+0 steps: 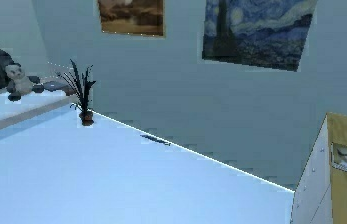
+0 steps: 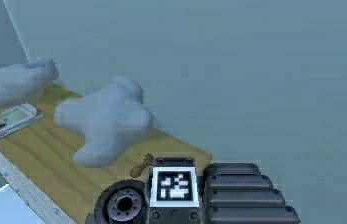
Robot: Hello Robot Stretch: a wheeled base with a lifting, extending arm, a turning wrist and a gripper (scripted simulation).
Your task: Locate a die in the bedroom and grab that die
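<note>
Cannot tell the tool's (image 2: pixel 129 205) opening or load; sits at the table's (image 2: pixel 51 165) near edge, small tan shape (image 2: pixel 141 165) just beyond.

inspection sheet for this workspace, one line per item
surface: wooden top, arm side view; pale bed, forward view
job's things: nothing seen
clutter: large grey-blue lump, smaller grey-blue lump, flat card and small brown bit on the wooden top; thin dark object on the floor by the wall
grippers: gripper low beside marker square; cannot tell whether it holds anything
cables: nothing seen
surroundings: potted plant, soft toy, brown wall picture, blue wall picture, wooden cabinet
</note>
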